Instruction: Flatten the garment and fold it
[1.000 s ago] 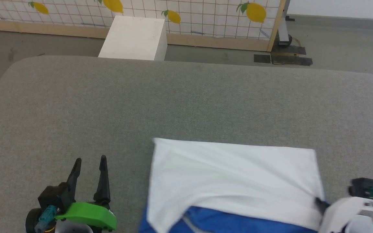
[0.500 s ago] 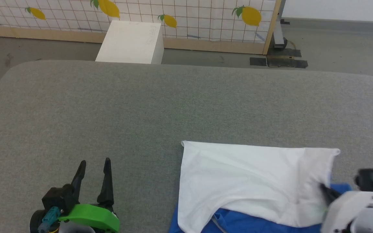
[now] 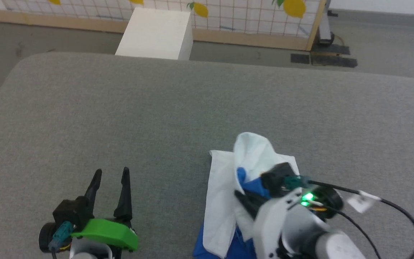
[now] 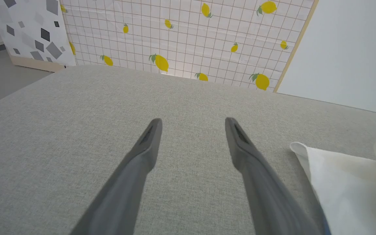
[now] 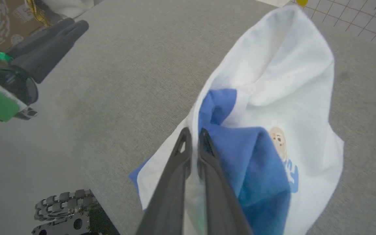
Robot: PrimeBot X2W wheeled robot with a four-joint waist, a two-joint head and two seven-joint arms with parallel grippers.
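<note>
The grey padded surface (image 3: 192, 108) took up most of the head view, with a lemon-patterned panel (image 3: 257, 14) and a white box (image 3: 156, 34) standing on the floor beyond its far edge. The garment (image 3: 221, 187), white outside with blue showing within, lay at the near right of the surface, close to the robot's edge. It was not all flat: one part was raised into a hooded peak and the rest lay flat beneath it. The right gripper (image 5: 194, 133) had its jaws pressed together on a fold of the white cloth, and the blue layer bulged just beside the fingers. The left gripper (image 3: 111, 172) hung over bare grey surface to the left of the garment, jaws apart and holding nothing. A small printed figure (image 5: 277, 138) showed on the white cloth near the blue. The task looked well along, with the flattening done and a fold being made. The main risk seemed to be that the pinch held only the white layer, in which case a pull would drag it away from the blue and spoil the fold. With no second hold anchoring the cloth, the whole garment could also slide toward the near edge or settle askew.
</note>
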